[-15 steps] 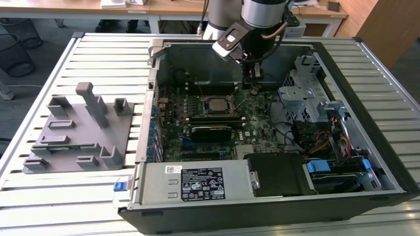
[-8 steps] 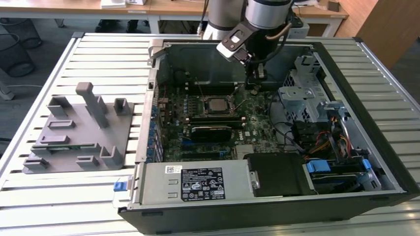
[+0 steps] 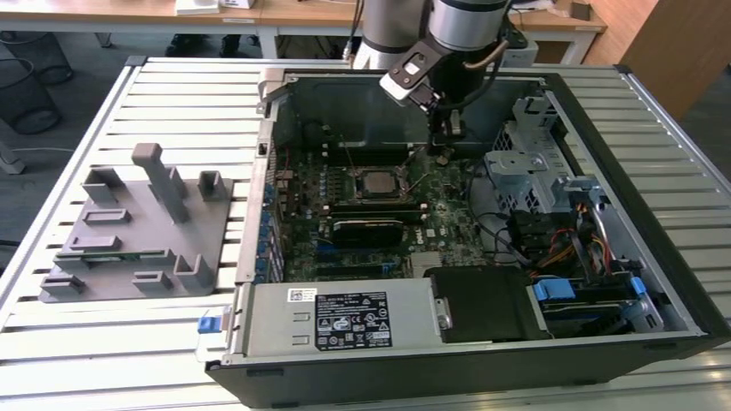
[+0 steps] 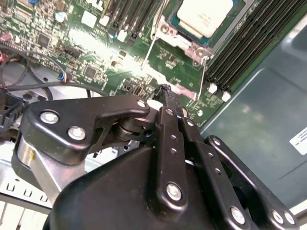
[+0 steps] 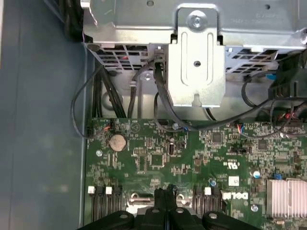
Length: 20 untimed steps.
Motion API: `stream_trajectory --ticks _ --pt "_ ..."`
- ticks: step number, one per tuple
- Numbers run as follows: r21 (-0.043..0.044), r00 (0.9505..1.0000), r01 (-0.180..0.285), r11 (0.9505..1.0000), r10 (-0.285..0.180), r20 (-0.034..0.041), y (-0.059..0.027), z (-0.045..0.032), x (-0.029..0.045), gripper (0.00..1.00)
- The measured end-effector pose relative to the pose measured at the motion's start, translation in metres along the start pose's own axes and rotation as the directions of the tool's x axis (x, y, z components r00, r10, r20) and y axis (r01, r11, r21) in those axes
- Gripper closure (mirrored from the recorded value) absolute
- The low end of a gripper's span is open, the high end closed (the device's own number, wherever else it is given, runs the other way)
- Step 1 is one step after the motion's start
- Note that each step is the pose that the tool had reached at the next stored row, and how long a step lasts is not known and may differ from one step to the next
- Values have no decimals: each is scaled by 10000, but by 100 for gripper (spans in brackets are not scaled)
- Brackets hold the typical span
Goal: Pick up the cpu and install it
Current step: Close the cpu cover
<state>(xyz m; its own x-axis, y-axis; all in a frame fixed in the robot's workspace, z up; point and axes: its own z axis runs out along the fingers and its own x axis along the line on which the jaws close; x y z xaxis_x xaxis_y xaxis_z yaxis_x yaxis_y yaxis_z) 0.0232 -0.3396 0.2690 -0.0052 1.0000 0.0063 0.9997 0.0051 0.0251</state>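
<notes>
An open computer case (image 3: 480, 366) lies on its side on a slatted desk (image 3: 115, 360), its motherboard (image 3: 446, 231) facing up. The cpu (image 3: 375, 182), a small square chip with a silvery top, sits flat in its socket near the middle of the board, with a metal frame around it. I cannot tell whether the frame is latched.

The arm reaches into the case from the desk's far edge. Its claw (image 3: 449, 130) points down just above the board, between the socket and the metal drive cage (image 3: 520, 163). In both wrist views its two black fingers (image 4: 166, 96) are pressed together with nothing between them.

From the claw, the cpu lies close by, toward the exterior view's left and slightly toward the desk's near edge. Being square, it has no long axis. A grey fixture (image 3: 137, 240) stands on the desk beside the case, well apart from the claw.
</notes>
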Motion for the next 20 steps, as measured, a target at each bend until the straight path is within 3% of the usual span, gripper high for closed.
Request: stream_trajectory --ticks 20 --pt "1 10000 0 10000 0 1 58 91 63 89"
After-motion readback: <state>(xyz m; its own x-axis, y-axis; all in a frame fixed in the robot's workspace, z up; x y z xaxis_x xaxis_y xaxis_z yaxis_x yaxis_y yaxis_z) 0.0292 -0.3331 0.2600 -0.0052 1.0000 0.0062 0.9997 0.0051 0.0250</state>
